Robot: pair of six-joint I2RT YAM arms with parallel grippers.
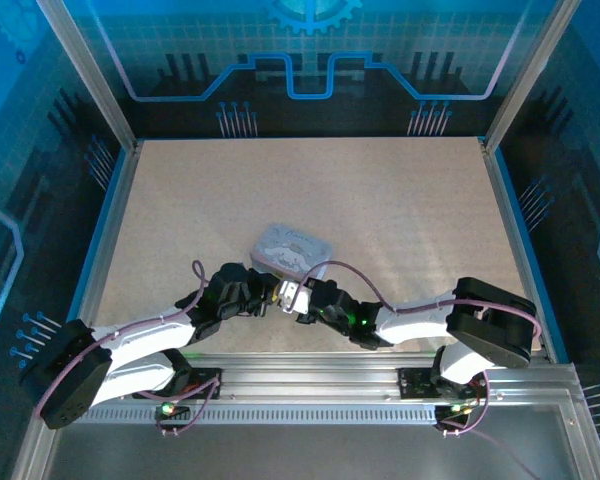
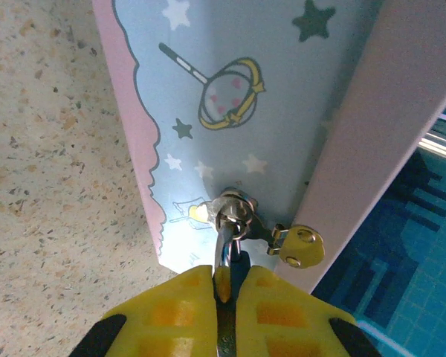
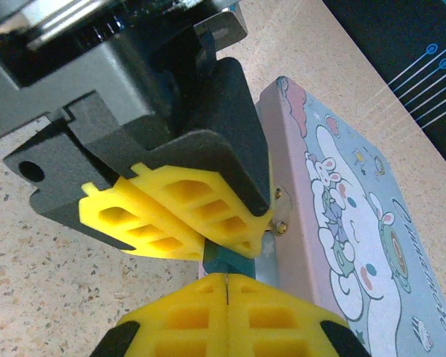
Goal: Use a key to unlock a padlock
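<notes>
Left wrist camera showed the left pincer [image 2: 223,290] closed tight. Its yellow pads [image 2: 171,309] were clamped on the padlock [image 2: 222,256], whose silver shackle rose from between them and passed through a small metal staple [image 2: 236,207] on the front of the pale cartoon tin [image 2: 230,97]. A brass clasp [image 2: 300,246] sat just beside that staple. The lock's body was mostly buried between the pads, with only a dark blue edge peeping out. As far as I could judge, the shackle was seated and the lock not yet open.

Right wrist camera looked across at the same spot. The right pincer [image 3: 227,294] had its pads pressed together, with only a hairline seam between them. Its tips sat right against a bluish bit of the padlock [image 3: 224,260], tucked under the left pincer's pads and against the tin's side. Whether the key lay pinched in that seam I could not tell.

From the top external camera, the two pincers met nose to nose at the near edge of the tin [image 1: 292,248], which lay flat on the counter [image 1: 400,200].

By my reckoning the task was early to midway. The lock was gripped and steadied on one side, and the other pincer was at its base where a keyhole would likely be. The pictures did not show a key seated or turned, or the shackle sprung free of the body, so all that looked left to do.
</notes>
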